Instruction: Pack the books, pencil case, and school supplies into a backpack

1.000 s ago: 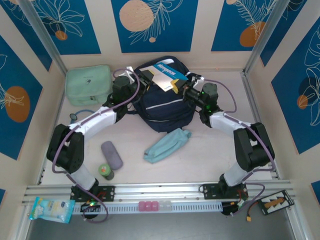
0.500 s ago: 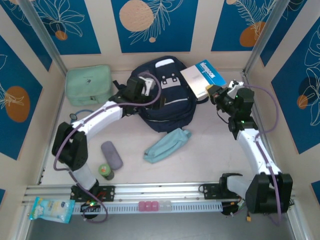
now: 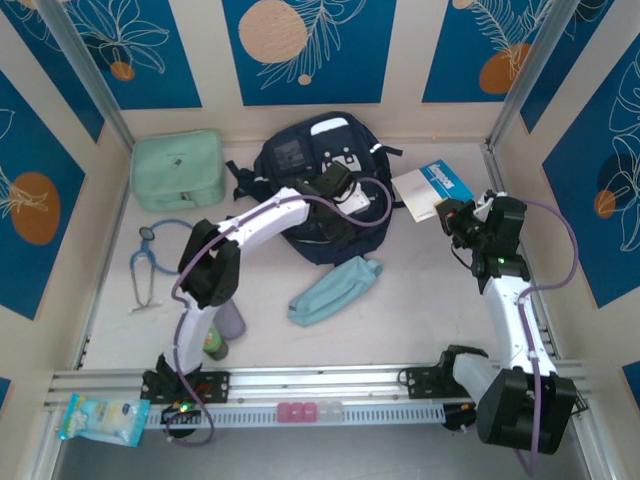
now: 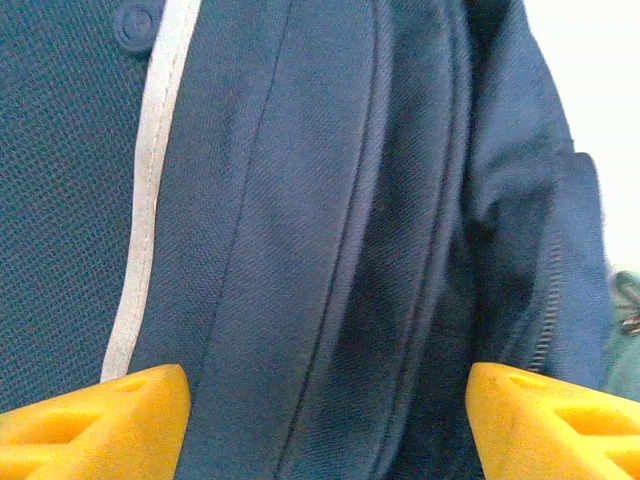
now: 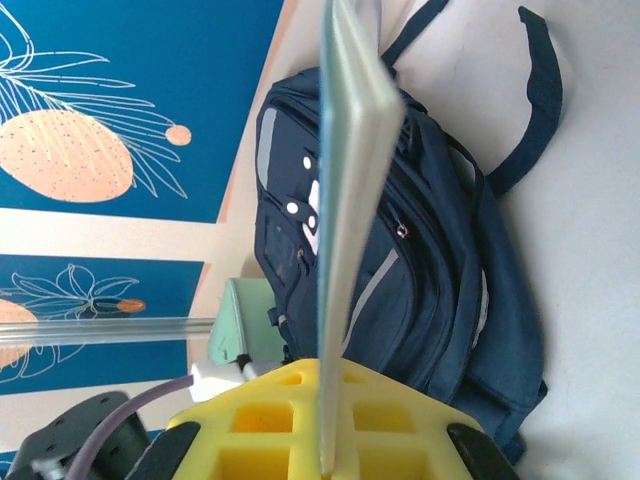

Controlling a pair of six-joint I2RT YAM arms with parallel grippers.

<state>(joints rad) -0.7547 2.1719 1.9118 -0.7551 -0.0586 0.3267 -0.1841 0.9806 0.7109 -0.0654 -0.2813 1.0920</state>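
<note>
Top external view: the backpack (image 3: 330,240) lies at the far middle of the table with its front patches up.
Change, right arm: a second ago the book (image 3: 430,188) was over the backpack's top opening. Now the right gripper (image 3: 448,212) has carried it off to the right, clear of the bag and near the right wall.
Change, left arm: the left gripper (image 3: 338,190) has left the bag's far-left corner and swung across to its right-middle.
Meaning: the book is not in yet. This looks like a backed-off try, with the left arm resetting to spread the zip mouth before the book comes back.
Left gripper state: in the left wrist view its yellow fingers (image 4: 95,420) stand apart and grip nothing, with navy folds and a zip line of the backpack (image 4: 330,200) close under them.
Right gripper state: in the right wrist view it is clamped on the book's (image 5: 345,200) lower edge, and the book stands edge-on.
Book to bag: the book is to the right of the backpack (image 5: 420,260) and not touching it.
Still waiting: the pencil case (image 3: 335,288) lies just near of the backpack. The school supplies case (image 3: 235,322) is at near left, partly behind the left arm and beside a green bottle (image 3: 212,343).
</note>
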